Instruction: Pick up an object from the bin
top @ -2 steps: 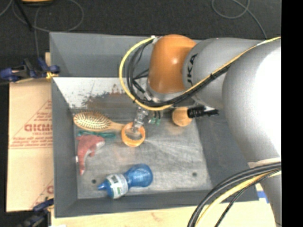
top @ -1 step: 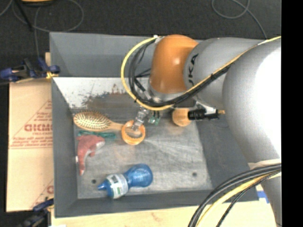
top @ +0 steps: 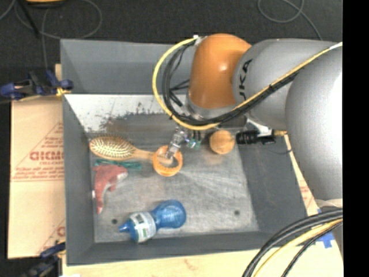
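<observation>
My gripper point(top: 174, 145) hangs below the arm's orange cover near the middle of the bin, its tip right at the top rim of a small orange round cup-like thing point(top: 167, 164). A wooden hairbrush point(top: 113, 148) lies just left of it, its handle pointing at the orange thing. An orange-brown ball point(top: 221, 142) rests to the right of the gripper, close to the bin's right wall.
A red and pink toy point(top: 106, 183) lies at the left with a green piece point(top: 131, 166) beside it. A blue bottle with a white label point(top: 154, 219) lies near the front wall. The arm covers the bin's back right.
</observation>
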You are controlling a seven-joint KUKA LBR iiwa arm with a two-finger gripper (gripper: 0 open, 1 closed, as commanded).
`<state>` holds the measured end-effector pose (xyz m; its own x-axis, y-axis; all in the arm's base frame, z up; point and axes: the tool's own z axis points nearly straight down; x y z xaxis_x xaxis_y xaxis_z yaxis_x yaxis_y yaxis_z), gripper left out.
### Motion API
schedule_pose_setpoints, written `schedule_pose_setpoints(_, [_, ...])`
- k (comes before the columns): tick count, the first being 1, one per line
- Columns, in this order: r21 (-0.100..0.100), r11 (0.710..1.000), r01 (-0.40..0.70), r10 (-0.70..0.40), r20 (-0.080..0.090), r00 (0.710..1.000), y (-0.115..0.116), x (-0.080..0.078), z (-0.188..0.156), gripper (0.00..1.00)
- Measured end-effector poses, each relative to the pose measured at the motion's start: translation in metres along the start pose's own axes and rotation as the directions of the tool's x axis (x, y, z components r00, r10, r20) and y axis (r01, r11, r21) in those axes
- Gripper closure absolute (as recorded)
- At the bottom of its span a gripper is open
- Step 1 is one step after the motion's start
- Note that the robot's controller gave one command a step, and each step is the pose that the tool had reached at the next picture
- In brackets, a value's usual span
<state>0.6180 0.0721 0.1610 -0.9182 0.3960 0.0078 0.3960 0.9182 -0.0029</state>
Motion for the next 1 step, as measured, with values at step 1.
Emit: schedule_pose_setpoints(1, [-0.003, 1.0, -0.031, 0.031, 0.012, 0.999, -0.0082, -0.0311, -0.1091, 1.0])
